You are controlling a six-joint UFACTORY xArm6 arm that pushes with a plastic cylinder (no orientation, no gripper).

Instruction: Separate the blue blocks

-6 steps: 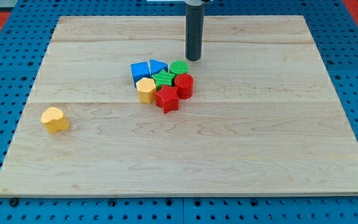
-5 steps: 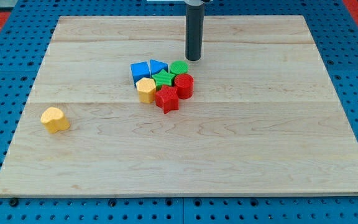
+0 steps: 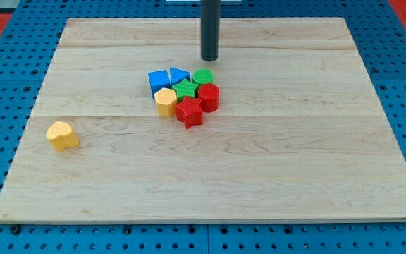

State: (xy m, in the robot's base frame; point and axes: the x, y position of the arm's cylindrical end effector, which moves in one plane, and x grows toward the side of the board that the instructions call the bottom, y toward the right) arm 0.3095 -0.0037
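Observation:
Two blue blocks sit side by side at the top left of a tight cluster: a blue cube-like block (image 3: pixel 158 80) and a blue triangular block (image 3: pixel 178 75), touching each other. My tip (image 3: pixel 209 59) stands on the board above the cluster, up and to the right of the blue triangular block, apart from it. The rod rises out of the view's top.
The cluster also holds a green round block (image 3: pixel 203 76), a green star block (image 3: pixel 186 89), a red round block (image 3: pixel 208 97), a red star block (image 3: pixel 189 111) and a yellow hexagonal block (image 3: pixel 165 101). A yellow heart block (image 3: pixel 62 135) lies alone at the left of the wooden board (image 3: pixel 294 141).
My tip has moved to the view's left and slightly up, away from the green round block. No block has moved.

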